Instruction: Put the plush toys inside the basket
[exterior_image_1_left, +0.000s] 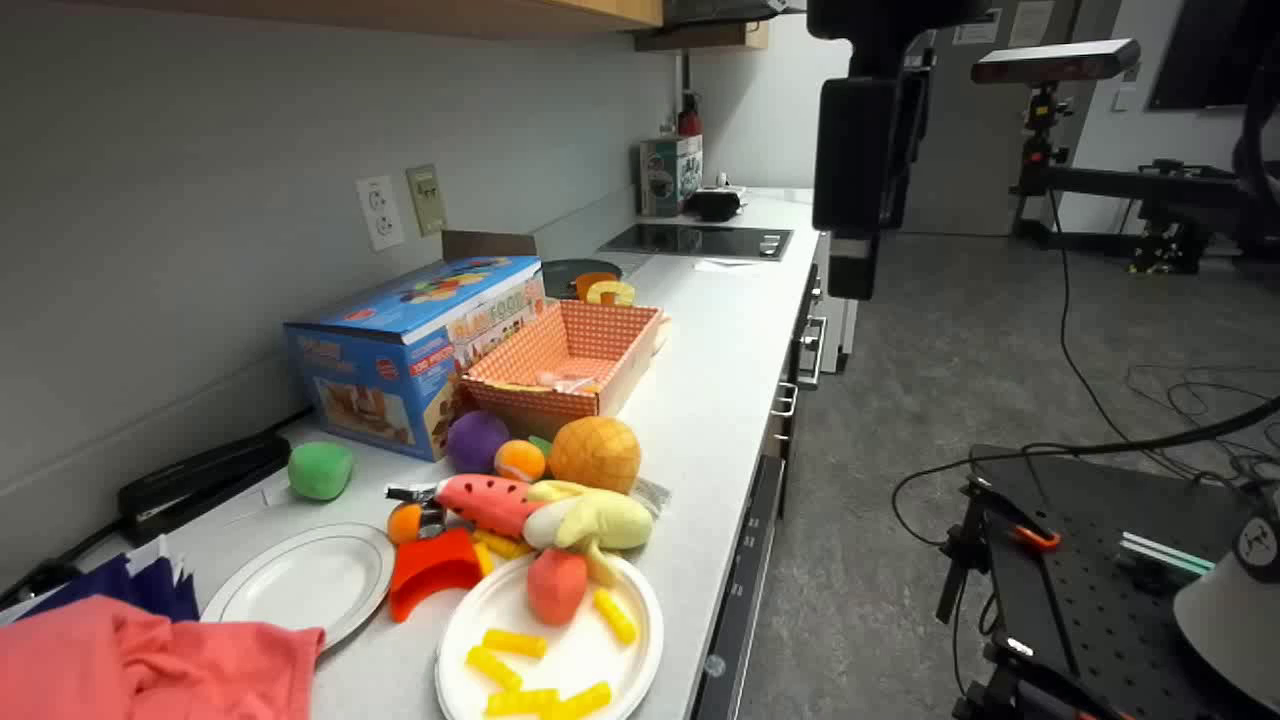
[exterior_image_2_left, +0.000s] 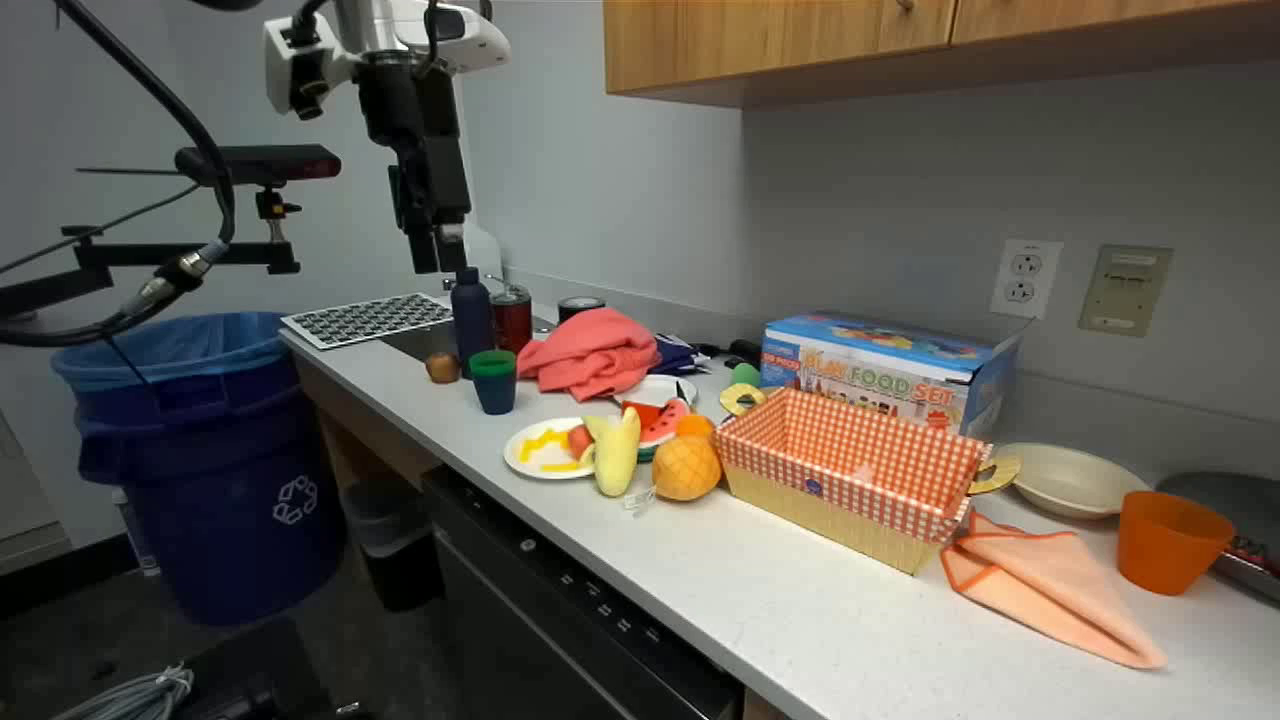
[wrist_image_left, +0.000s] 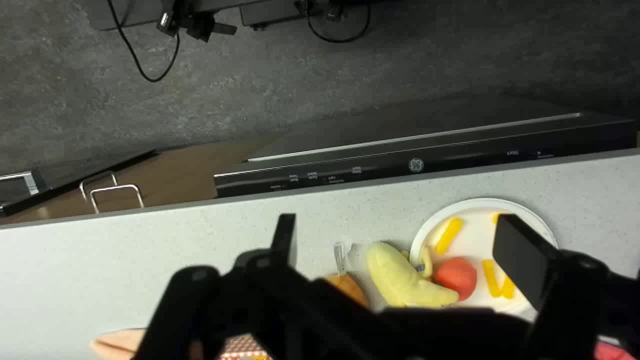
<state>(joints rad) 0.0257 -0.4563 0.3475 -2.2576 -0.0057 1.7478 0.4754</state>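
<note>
My gripper (wrist_image_left: 402, 245) is open and empty, high above the counter; it also shows in both exterior views (exterior_image_1_left: 855, 265) (exterior_image_2_left: 437, 255). Below it lies a pale yellow banana plush (wrist_image_left: 395, 275) (exterior_image_1_left: 615, 520) (exterior_image_2_left: 616, 456). A round orange plush (exterior_image_1_left: 597, 455) (exterior_image_2_left: 687, 468) sits beside it, partly hidden in the wrist view. A red plush (exterior_image_1_left: 557, 588) rests on a white plate. A watermelon plush (exterior_image_1_left: 485, 503), a purple ball (exterior_image_1_left: 477, 441), a small orange (exterior_image_1_left: 520, 461) and a green plush (exterior_image_1_left: 320, 470) lie nearby. The checkered basket (exterior_image_2_left: 830, 510) (exterior_image_1_left: 632, 378) stands next to them, holding some small item.
The white plate (exterior_image_1_left: 648, 630) bears several yellow sticks. A play food box (exterior_image_1_left: 370, 370) stands behind the basket. A pink cloth (exterior_image_2_left: 590, 355), a dark bottle (exterior_image_2_left: 472, 320) and a green-rimmed cup (exterior_image_2_left: 494, 385) stand farther along. A peach napkin (exterior_image_2_left: 1060, 590) and orange cup (exterior_image_2_left: 1170, 540) lie beyond the basket.
</note>
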